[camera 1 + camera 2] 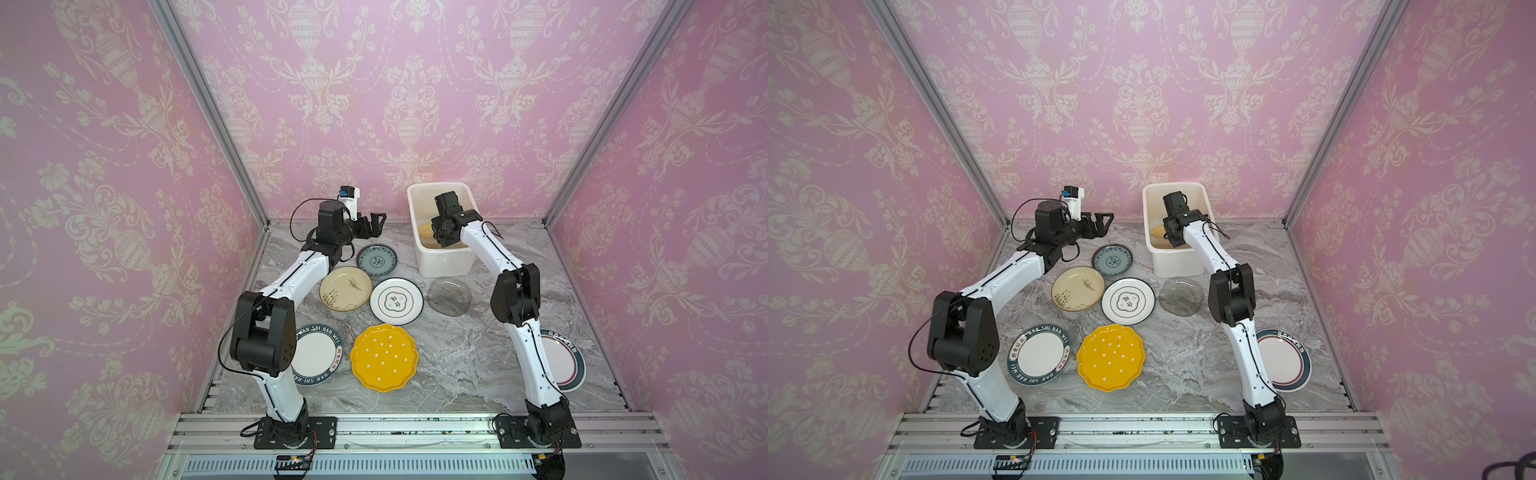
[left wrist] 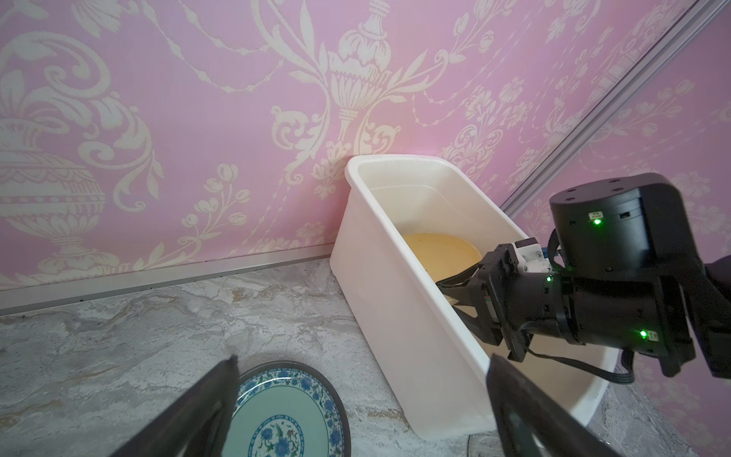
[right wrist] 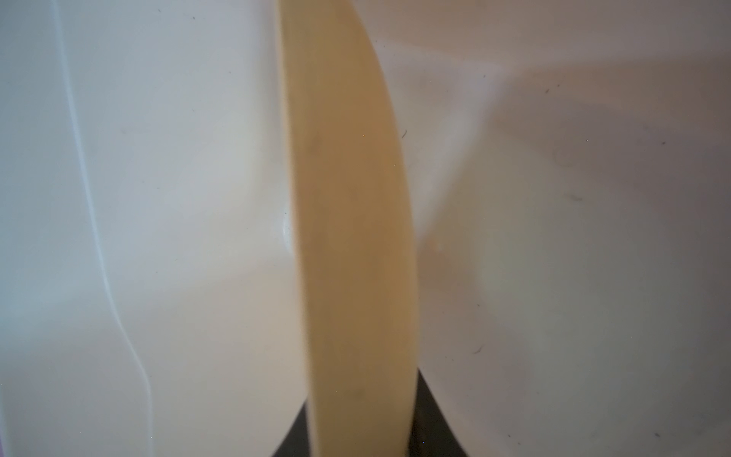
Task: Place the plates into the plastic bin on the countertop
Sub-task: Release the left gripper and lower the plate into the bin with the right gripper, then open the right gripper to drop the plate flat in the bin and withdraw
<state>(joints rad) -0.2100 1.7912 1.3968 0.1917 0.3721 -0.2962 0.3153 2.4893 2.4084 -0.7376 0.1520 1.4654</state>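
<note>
Right gripper [image 2: 451,296] inside plastic bin [image 2: 395,316], walls close — pale plate [image 3: 348,237] edge-on between jaws; grip unclear

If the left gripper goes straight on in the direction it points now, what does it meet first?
Most likely the long side wall of the plastic bin. The left gripper, jaws open, points at it above the blue-patterned plate; depth is hard to judge.

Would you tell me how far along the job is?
Done: no plate settled in the plastic bin. In hand: a pale yellow plate between the right pincer's jaws, inside it. Left: at least seven on the countertop, including the bright yellow plate; left pincer open, empty.
</note>
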